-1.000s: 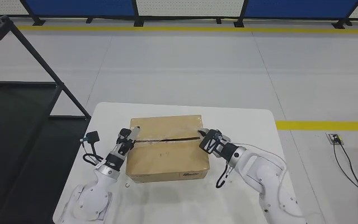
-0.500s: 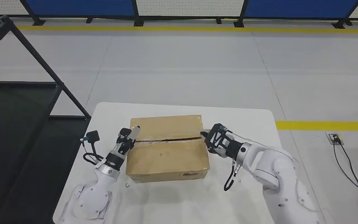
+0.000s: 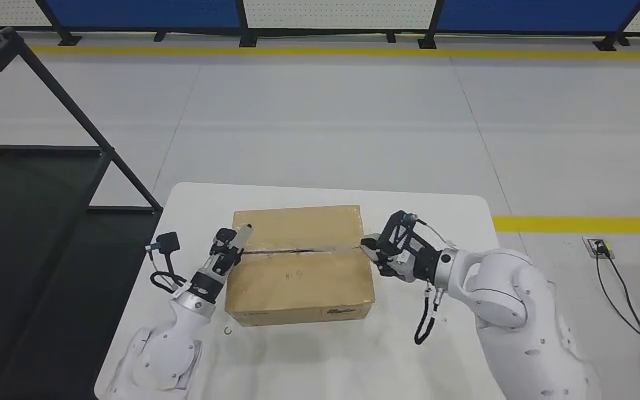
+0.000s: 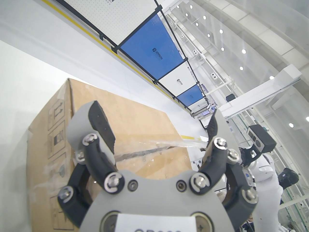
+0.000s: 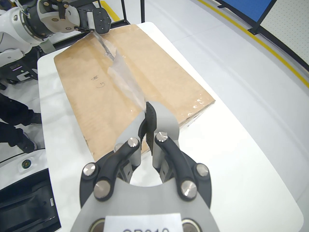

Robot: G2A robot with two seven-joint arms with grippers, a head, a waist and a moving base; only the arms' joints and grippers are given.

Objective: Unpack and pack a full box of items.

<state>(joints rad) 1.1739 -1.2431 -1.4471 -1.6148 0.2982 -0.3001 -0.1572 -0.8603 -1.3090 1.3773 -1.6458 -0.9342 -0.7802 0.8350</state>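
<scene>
A closed brown cardboard box lies in the middle of the white table. My right gripper hangs just off the box's right end and is shut on a strip of clear tape. The strip is lifted off the box's centre seam and still sticks at the far end of the seam. My left gripper is open at the box's left end, level with the top edge, with the seam between its fingers. In the top view the left gripper and the right gripper flank the box.
A black metal rack stands on the floor left of the table. Bare table surface lies in front of the box and to its right. The table's back edge runs close behind the box.
My right gripper has pulled away from the box's right end, drawing the tape up off the seam, and its forearm has swung right. The left arm and the box have kept still.
</scene>
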